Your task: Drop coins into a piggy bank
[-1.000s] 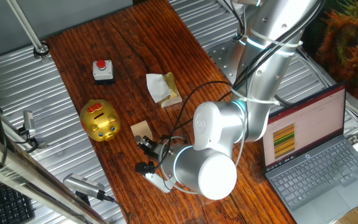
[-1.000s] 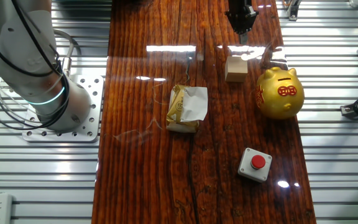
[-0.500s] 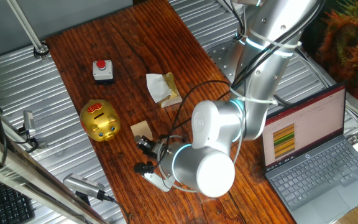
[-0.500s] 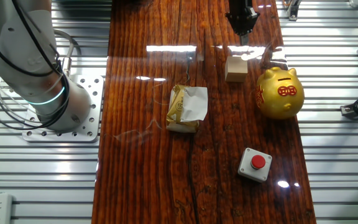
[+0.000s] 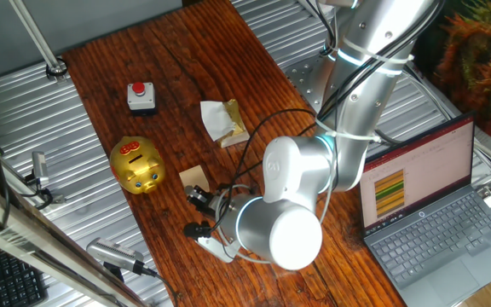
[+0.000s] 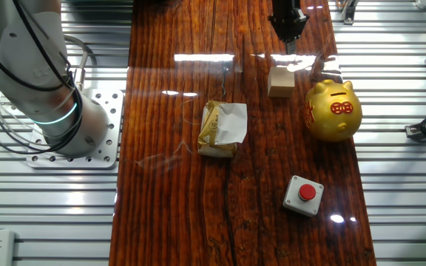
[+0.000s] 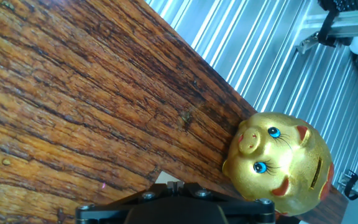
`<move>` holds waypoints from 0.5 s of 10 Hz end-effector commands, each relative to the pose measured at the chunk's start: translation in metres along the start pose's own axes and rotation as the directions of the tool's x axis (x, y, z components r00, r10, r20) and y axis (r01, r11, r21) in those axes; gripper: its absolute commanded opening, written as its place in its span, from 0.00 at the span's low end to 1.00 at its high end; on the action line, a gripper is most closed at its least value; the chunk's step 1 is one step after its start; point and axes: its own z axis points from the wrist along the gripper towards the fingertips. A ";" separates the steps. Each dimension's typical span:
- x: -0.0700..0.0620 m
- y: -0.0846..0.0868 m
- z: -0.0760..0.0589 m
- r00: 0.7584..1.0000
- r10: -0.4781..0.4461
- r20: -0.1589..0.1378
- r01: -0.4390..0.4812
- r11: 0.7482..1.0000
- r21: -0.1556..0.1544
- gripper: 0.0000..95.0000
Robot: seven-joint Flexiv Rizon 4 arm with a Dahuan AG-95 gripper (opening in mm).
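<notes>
Gold, glossy piggy bank (image 7: pixel 283 163): blue eyes, red patch.

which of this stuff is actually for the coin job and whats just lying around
For the job:
piggy bank, gold, slot on its back
gripper, just beyond the cube
coins: none can be made out

Just lying about:
wooden cube, beside the pig
red button box
gold packet with white paper
laptop, off to the side
</notes>
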 end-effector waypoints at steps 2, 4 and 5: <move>0.001 -0.001 0.000 1.000 -0.008 0.000 0.008 1.000 0.002 0.00; 0.001 -0.001 0.000 1.000 -0.009 0.002 0.009 1.000 0.000 0.00; 0.001 -0.001 0.000 1.000 -0.011 0.001 0.011 1.000 0.000 0.00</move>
